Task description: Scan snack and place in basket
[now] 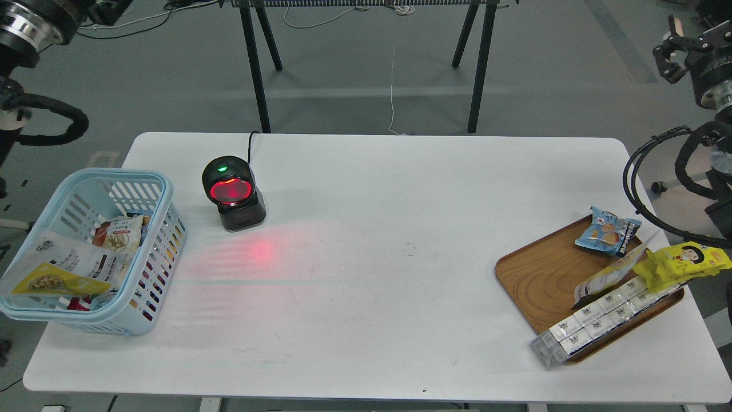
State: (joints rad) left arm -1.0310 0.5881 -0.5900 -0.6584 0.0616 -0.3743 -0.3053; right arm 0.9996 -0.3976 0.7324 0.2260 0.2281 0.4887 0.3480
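From my seat I see the snack (60, 274) lying inside the basket (154, 189), at about nine o'clock on the counter (389, 240). The pouch rests flat across the basket's near left part, its white printed face up and its yellow band with the bean picture toward me, one corner reaching over the rim. Other packets lie beside and under it, among them a white-and-red packet (119, 233) propped nearer the middle of the basket.

My left tool (111, 8) is at eleven o'clock, high in the corner and cut by the frame edge; I cannot tell how its fingers stand. My right tool (677, 43) is at two o'clock, off the counter's far right side, small and dark, and I cannot tell its state either. Neither touches anything that I can see.

The scanner (231, 191) stands at ten o'clock, just right of the basket, its window glowing red, a green light on top and a red patch cast on the counter before it.

At four o'clock sits the wooden tray (543, 269), holding a blue packet (607, 230) at its far end, a bright yellow packet (683, 260) with a cartoon face over its right rim, and a long clear pack of white boxes (595, 320) overhanging the near edge.
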